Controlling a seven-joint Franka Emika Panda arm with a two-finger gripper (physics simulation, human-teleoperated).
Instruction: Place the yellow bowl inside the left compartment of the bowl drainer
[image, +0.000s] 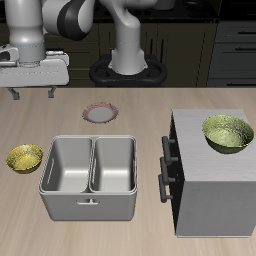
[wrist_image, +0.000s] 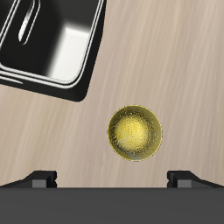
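The yellow bowl (image: 25, 157) (wrist_image: 135, 134) is small and shiny and stands upright on the table beside the bowl drainer (image: 88, 177) (wrist_image: 52, 52), a short gap away. The drainer is a grey metal tub with two wells; its left compartment (image: 68, 164) holds nothing, and neither does the other well. My gripper (image: 32, 94) (wrist_image: 112, 179) hangs open high above the table, over the bowl and a little farther back. Nothing sits between its fingers.
A tall grey cabinet (image: 205, 190) with dark handles stands on the drainer's other side, with a larger yellow-green bowl (image: 228, 133) on top. A small pinkish-rimmed plate (image: 100, 113) lies behind the drainer.
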